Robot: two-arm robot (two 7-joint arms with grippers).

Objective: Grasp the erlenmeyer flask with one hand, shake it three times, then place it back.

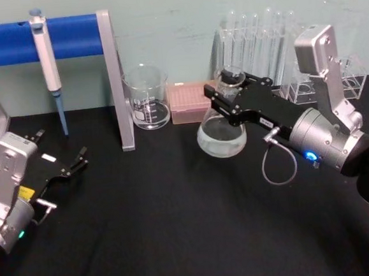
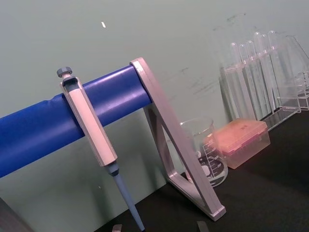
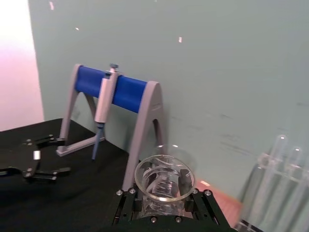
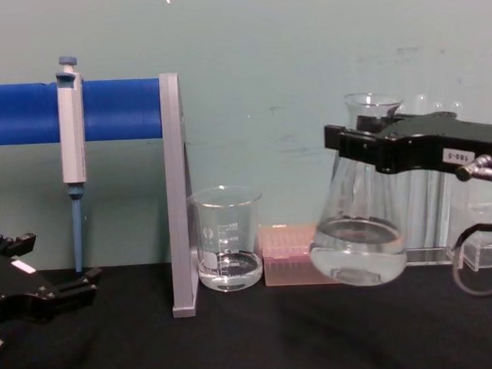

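So, grasp's done: right claw clamps the flask at 2 o'clock, clear of the bench; put-back remains. Left claw idles wide at 8 o'clock.

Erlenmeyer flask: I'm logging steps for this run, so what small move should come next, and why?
Probably a short, gentle lowering of the flask toward the table. The right gripper is clamped on the neck of the erlenmeyer flask, which hangs tilted, its base apparently off the table, with enough liquid to spill. The left gripper sits parked, open.
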